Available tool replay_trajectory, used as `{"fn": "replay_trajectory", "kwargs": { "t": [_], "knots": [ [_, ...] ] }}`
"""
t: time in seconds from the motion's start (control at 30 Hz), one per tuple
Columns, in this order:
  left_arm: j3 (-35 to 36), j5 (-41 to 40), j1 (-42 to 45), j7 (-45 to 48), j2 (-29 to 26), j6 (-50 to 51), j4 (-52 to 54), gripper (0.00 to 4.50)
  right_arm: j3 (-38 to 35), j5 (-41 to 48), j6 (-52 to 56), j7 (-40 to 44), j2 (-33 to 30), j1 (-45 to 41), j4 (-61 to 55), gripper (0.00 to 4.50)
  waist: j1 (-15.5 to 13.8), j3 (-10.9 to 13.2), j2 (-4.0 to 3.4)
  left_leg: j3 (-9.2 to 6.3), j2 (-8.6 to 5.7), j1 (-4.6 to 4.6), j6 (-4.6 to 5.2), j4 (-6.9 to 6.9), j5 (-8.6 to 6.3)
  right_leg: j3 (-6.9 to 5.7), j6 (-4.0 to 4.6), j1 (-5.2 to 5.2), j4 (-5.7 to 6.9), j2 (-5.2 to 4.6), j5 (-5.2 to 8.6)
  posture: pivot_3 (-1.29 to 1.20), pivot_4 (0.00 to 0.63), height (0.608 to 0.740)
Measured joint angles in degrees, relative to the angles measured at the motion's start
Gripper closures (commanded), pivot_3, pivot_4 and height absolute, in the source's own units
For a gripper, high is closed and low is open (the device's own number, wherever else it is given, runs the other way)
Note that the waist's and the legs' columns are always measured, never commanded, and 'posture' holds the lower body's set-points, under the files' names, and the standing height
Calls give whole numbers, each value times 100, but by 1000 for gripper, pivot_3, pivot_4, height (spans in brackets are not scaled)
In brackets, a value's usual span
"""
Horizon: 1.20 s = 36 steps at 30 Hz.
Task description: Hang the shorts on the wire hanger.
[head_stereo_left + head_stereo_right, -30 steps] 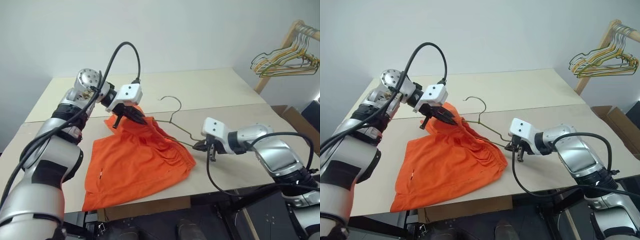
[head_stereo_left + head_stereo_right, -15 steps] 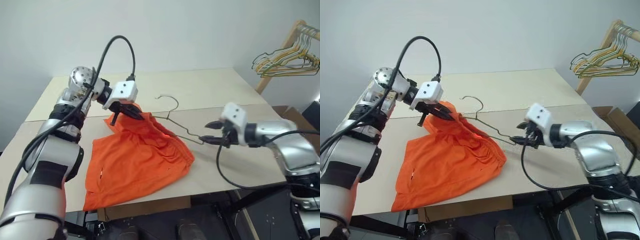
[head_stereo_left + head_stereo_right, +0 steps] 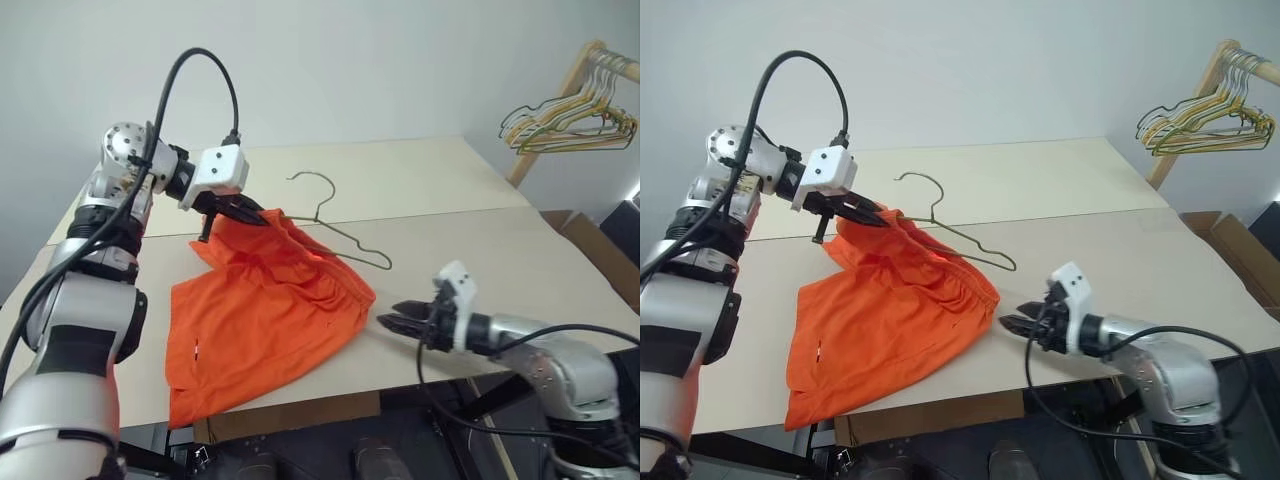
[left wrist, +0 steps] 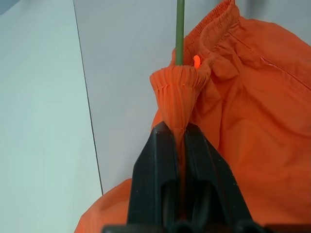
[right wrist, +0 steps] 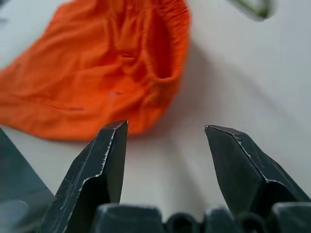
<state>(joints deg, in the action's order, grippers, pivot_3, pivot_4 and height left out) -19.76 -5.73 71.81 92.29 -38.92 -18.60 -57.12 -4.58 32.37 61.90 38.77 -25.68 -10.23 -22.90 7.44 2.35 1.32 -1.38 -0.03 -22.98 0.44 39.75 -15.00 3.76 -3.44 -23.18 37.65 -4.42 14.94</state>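
Observation:
The orange shorts (image 3: 270, 310) lie spread on the table, with one end of the waistband lifted. My left gripper (image 3: 255, 215) is shut on that bunched waistband (image 4: 177, 80), above the table's back left. The wire hanger (image 3: 345, 238) is tilted beside it, its hook (image 3: 305, 178) toward the back. One arm of the hanger runs into the fabric near my left fingertips, and its other shoulder (image 3: 383, 263) sticks out bare above the table. My right gripper (image 3: 390, 320) is open and empty. It is low near the front edge, pointing at the shorts' right hem (image 5: 160, 73) and apart from it.
A cluster of pale wire hangers (image 3: 565, 120) hangs on a wooden rack at the far right. A cardboard box (image 3: 590, 240) sits below it beside the table. A seam (image 3: 450, 212) crosses the tabletop. The table's front edge (image 3: 300, 405) is close under the shorts.
My right gripper let go of the hanger's end, opened, and dropped back toward the front edge. My left gripper carried the waistband up and left, and the hanger followed.

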Motion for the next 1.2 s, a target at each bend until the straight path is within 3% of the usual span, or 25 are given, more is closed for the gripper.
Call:
{"fn": "replay_trajectory", "kwargs": {
  "t": [0.37,0.53,0.7,0.93,1.2],
  "knots": [
    [134,114,-123,0,-37,5,60,4500,-27,176,229,-966,1022,-251,748,1475,5,0,1,-2,-2,-1,0,4,0,-1,-3,2,2,0,-1,-135,0,740],
    [213,117,-217,0,-38,11,119,4500,-219,289,229,-1093,1167,-311,1128,2676,8,0,1,-3,-2,-2,0,4,0,-1,-3,2,3,-1,-1,-126,0,740],
    [241,118,-220,0,-43,21,145,4500,-268,327,229,-1111,1142,-397,1237,4446,14,0,1,-3,-2,0,0,4,0,-1,-3,2,5,0,-1,-122,0,740],
    [60,-327,-425,0,-397,16,548,4500,-374,401,223,-1079,965,-486,1383,4446,55,0,0,-5,-2,0,1,3,0,-1,-3,2,8,-2,-1,-129,0,740],
    [-572,-1434,-696,0,-948,257,1369,4500,-645,731,239,-327,-41,-826,1753,4446,115,0,0,-8,-1,0,3,1,-1,-2,-4,3,7,0,0,-129,0,740]
  ]
}}
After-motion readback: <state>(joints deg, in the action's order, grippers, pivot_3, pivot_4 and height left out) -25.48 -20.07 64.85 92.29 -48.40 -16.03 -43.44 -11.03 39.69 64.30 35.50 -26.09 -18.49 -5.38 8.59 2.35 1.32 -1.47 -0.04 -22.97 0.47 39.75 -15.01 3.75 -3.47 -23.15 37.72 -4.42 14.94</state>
